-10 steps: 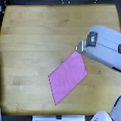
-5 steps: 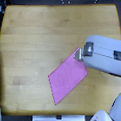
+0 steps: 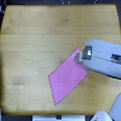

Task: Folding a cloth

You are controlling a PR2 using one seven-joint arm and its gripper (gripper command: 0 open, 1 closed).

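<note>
Lying flat on the wooden tabletop, the cloth occupies the lower centre of the frame as a pink-magenta four-cornered sheet, one point toward the bottom of the frame and one toward the upper right. No fold is visible; judged from this, the task is at its opening stage. The gripper reaches in from the right edge of the frame on a bulky grey-white arm, and its tip sits over the cloth's upper-right corner — whether it touches the fabric cannot be told at this resolution. Likewise, whether the pincer is released or clenched on that corner cannot be told; the fingertips are too blurred to separate. Handling assessment: the sheet looks thin, light and limp, so it should drape and follow wherever one corner is carried, offering no stiffness of its own. A corner is the sensible place to pinch — the upper-right one is nearest the tip. Risk noted: thin fabric may slip from a shallow pinch or drag along the wood instead of lifting.
</note>
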